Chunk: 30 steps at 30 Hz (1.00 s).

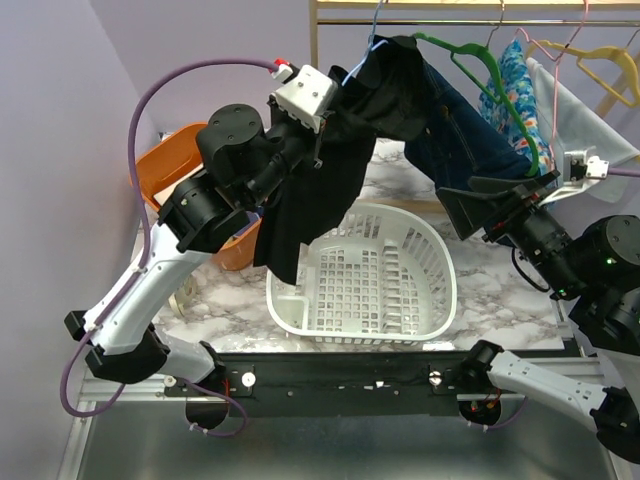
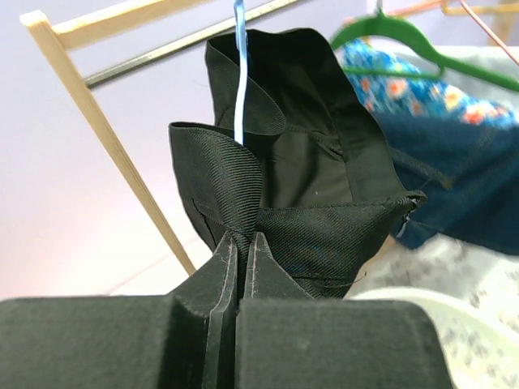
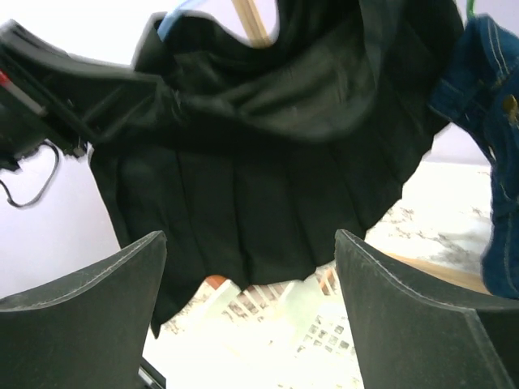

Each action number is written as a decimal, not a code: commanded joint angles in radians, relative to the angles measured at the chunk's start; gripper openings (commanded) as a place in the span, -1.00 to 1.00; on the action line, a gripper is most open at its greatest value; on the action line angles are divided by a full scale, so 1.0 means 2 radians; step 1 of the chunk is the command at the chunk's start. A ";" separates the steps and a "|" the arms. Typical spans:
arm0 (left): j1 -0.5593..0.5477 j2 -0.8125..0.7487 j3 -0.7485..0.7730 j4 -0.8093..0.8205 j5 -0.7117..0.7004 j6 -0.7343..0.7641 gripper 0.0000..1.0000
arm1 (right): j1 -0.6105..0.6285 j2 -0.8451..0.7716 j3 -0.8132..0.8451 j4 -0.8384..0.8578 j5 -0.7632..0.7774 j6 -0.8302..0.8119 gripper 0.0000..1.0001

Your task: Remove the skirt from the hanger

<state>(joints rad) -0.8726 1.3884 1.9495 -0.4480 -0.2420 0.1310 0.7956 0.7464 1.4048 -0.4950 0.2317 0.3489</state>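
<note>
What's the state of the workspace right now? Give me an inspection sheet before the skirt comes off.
Surface: marble table, carrying a basket and a bin.
Job's things: black skirt on the blue hanger, its hem hanging over the basket.
Clutter: white basket; orange bin; jeans, green hanger and floral garment on the rail.
End effectors: left end effector shut on the skirt's fabric; right end effector open, facing the skirt, holding nothing.
Cables: purple cable loops off the left arm; no snag seen.
Surroundings: wooden rack, lilac wall.
</note>
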 commanded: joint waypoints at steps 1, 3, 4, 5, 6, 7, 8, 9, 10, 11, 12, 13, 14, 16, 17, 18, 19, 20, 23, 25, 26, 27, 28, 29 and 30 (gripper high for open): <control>-0.002 -0.042 0.002 -0.048 0.066 -0.016 -1.00 | -0.001 0.023 0.050 0.009 -0.025 -0.016 0.80; -0.002 -0.055 -0.008 -0.064 0.091 -0.024 -1.00 | -0.002 0.045 0.082 0.009 -0.036 -0.025 0.67; -0.002 -0.070 -0.013 -0.072 0.097 -0.027 -1.00 | -0.001 0.052 0.092 0.010 -0.046 -0.036 0.61; -0.002 -0.078 -0.024 -0.072 0.097 -0.029 -1.00 | -0.002 0.061 0.104 0.009 -0.052 -0.041 0.57; -0.002 -0.092 -0.028 -0.073 0.096 -0.031 -1.00 | -0.001 0.078 0.123 0.008 -0.057 -0.047 0.52; -0.002 -0.097 -0.030 -0.074 0.096 -0.033 -1.00 | -0.002 0.087 0.134 0.008 -0.064 -0.049 0.52; -0.002 -0.102 -0.030 -0.078 0.097 -0.036 -1.00 | -0.001 0.096 0.142 0.009 -0.075 -0.050 0.51; -0.002 -0.109 -0.028 -0.082 0.110 -0.039 -1.00 | -0.001 0.109 0.148 0.017 -0.081 -0.049 0.51; -0.002 -0.111 -0.026 -0.092 0.119 -0.045 -1.00 | -0.002 0.116 0.156 0.023 -0.088 -0.045 0.50; -0.002 -0.114 -0.024 -0.097 0.136 -0.050 -1.00 | 0.000 0.121 0.158 0.030 -0.105 -0.044 0.49; -0.002 -0.117 -0.028 -0.100 0.149 -0.055 -1.00 | -0.002 0.127 0.160 0.048 -0.113 -0.041 0.47; -0.002 -0.125 -0.031 -0.100 0.177 -0.062 -1.00 | -0.001 0.141 0.167 0.054 -0.128 -0.033 0.45; -0.002 -0.130 -0.044 -0.100 0.190 -0.078 -1.00 | -0.001 0.149 0.173 0.057 -0.140 -0.028 0.44; -0.002 -0.143 -0.059 -0.092 0.229 -0.091 -1.00 | -0.001 0.176 0.186 0.060 -0.155 -0.017 0.43; -0.002 -0.150 -0.075 -0.087 0.238 -0.101 -1.00 | -0.002 0.183 0.194 0.062 -0.172 -0.016 0.44; -0.002 -0.154 -0.084 -0.082 0.247 -0.108 -1.00 | -0.001 0.188 0.195 0.069 -0.180 -0.014 0.45; -0.002 -0.163 -0.092 -0.071 0.253 -0.112 -1.00 | -0.001 0.193 0.196 0.074 -0.186 -0.010 0.46; -0.002 -0.166 -0.106 -0.066 0.264 -0.118 -1.00 | -0.001 0.201 0.195 0.079 -0.190 -0.008 0.47; -0.002 -0.176 -0.125 -0.053 0.275 -0.135 -1.00 | -0.001 0.210 0.193 0.091 -0.188 0.001 0.49; -0.002 -0.181 -0.133 -0.042 0.280 -0.142 -1.00 | 0.000 0.209 0.177 0.106 -0.189 0.006 0.48; -0.002 -0.183 -0.140 -0.040 0.283 -0.144 -1.00 | 0.000 0.207 0.170 0.111 -0.188 0.009 0.46; -0.002 -0.183 -0.143 -0.037 0.283 -0.145 -1.00 | -0.001 0.206 0.164 0.118 -0.187 0.012 0.44; -0.002 -0.185 -0.145 -0.035 0.283 -0.147 -1.00 | -0.001 0.205 0.154 0.120 -0.188 0.017 0.37; -0.002 -0.186 -0.149 -0.033 0.283 -0.148 -1.00 | -0.001 0.205 0.151 0.122 -0.193 0.017 0.33; -0.002 -0.186 -0.150 -0.031 0.283 -0.150 -1.00 | -0.001 0.206 0.147 0.125 -0.196 0.017 0.19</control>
<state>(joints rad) -0.8726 1.0515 1.6505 -0.6289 0.2749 -0.1280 0.7956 1.1755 1.7397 -0.3210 -0.1139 0.3511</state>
